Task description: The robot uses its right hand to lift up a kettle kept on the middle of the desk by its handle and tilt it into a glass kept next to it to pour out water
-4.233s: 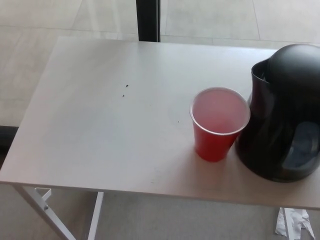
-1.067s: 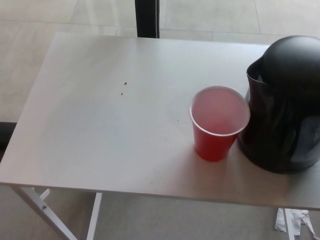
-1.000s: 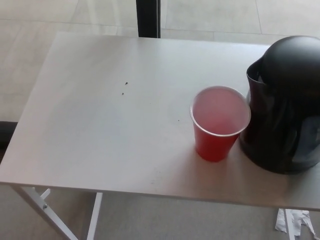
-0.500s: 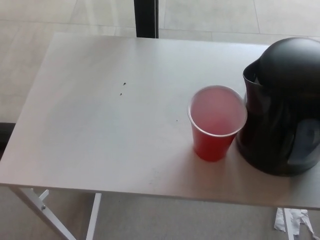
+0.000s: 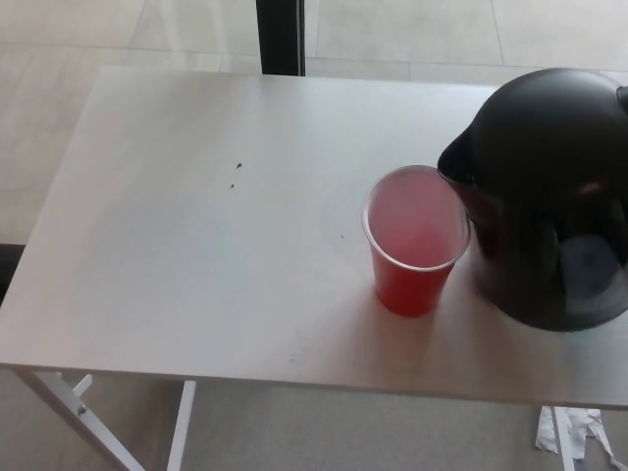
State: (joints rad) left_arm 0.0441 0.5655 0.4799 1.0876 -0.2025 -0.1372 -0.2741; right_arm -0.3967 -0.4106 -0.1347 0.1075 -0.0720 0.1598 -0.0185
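No part of the robot's body is showing in the head view; neither arm nor either hand is appearing in frame.

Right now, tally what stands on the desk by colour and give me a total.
Black: 1, the kettle
Red: 1, the cup
Total: 2 things on the white desk

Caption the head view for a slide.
Black kettle tipped, spout over the rim of a red cup on a white desk.
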